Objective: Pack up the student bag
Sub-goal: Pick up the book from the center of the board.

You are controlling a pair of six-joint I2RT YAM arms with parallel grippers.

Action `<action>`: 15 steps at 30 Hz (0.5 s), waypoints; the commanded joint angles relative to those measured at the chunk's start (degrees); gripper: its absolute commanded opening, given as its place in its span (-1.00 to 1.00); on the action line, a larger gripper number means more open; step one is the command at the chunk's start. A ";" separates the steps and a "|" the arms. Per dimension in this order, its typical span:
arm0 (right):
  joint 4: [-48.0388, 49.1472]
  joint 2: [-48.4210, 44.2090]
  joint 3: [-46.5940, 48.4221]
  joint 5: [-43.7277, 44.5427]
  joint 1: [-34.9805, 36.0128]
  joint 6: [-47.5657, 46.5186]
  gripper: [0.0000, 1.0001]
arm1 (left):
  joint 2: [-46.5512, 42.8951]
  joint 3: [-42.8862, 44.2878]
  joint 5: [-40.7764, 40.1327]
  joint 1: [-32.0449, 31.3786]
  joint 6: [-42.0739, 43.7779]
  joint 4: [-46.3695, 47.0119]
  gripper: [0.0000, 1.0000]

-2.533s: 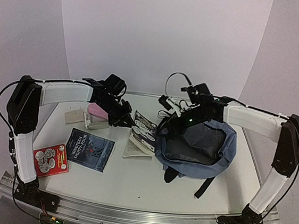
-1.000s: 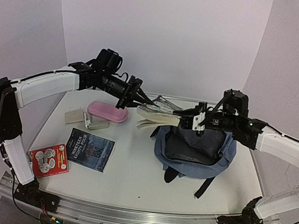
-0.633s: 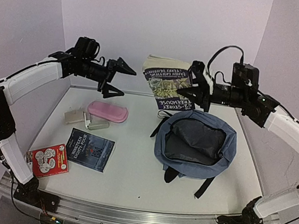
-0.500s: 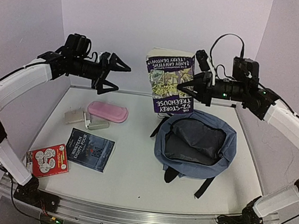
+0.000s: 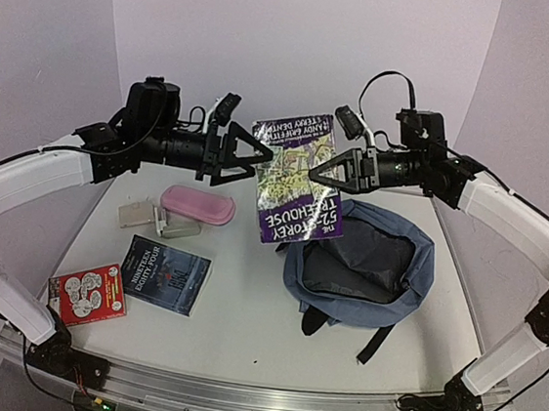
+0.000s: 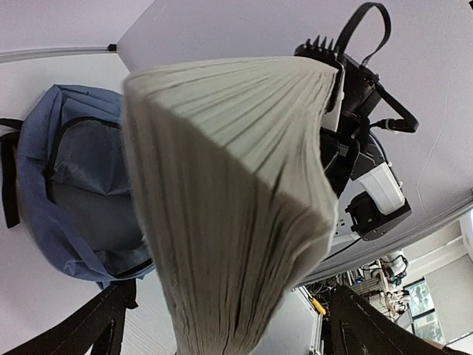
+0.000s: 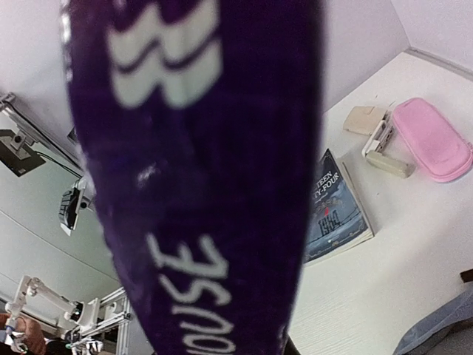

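The student bag (image 5: 412, 279) lies right of centre on the table (image 5: 240, 344), with its mouth gaping upward and the dark lining showing. Up and left of its rim, well off the table, a purple paperback (image 5: 296, 183) hangs tilted with its cover facing us and its lower corner nearest the opening.

We judge the step in hand to be getting this book into the bag. To do it well, we carry the book rightward until it sits over the middle of the opening. We then turn it so 1 narrow edge leads, and lower it inside before letting go. We keep it off the soft rim and zipper so the fabric does not fold shut.

The right pincer (image 5: 325, 172), right of centre in the top view, is clamped on the book's spine side and carries it alone. The left pincer (image 5: 259, 163) stands spread wide and holds nothing. Its 2 fingers (image 6: 103, 325) straddle the page edge in its wrist view, and we cannot tell whether they touch the pages.
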 commanded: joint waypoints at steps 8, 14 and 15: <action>7.17 -0.04 2.69 -4.15 -0.50 9.60 -1.00 | 3.09 -1.81 3.41 -2.27 -1.31 11.86 0.19; 6.82 -0.03 1.50 2.25 -2.39 9.06 -0.28 | 3.73 -1.99 2.32 -2.24 -5.86 12.63 -0.93; 6.67 -0.12 0.93 3.44 -3.66 8.68 -0.04 | 3.99 -2.19 1.79 -2.23 -7.15 12.90 -0.99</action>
